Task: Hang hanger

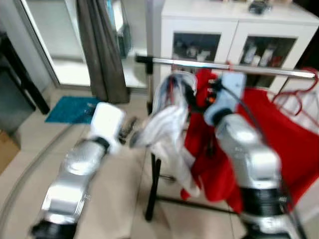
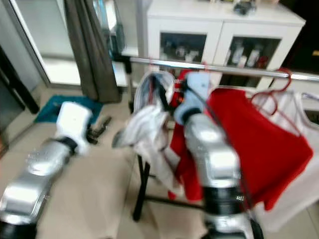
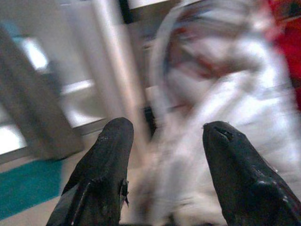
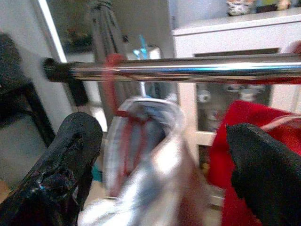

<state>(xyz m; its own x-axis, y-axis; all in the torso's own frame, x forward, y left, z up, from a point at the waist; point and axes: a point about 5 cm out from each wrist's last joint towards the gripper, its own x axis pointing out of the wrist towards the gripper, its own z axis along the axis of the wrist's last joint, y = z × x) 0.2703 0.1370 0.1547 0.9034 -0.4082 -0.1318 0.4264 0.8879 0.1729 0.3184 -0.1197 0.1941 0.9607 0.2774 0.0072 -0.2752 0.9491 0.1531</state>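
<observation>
Overhead, red hanger (image 4: 111,75) hooked on rail (image 4: 188,69), garment (image 1: 167,124) drooping downward

Domestic interior: tiled floor (image 1: 30,134), white glass-fronted cabinet (image 1: 234,37) at 12 o'clock, grey curtain (image 1: 102,50) at 11 o'clock, clothes rail (image 1: 224,67) bearing garments.
</observation>
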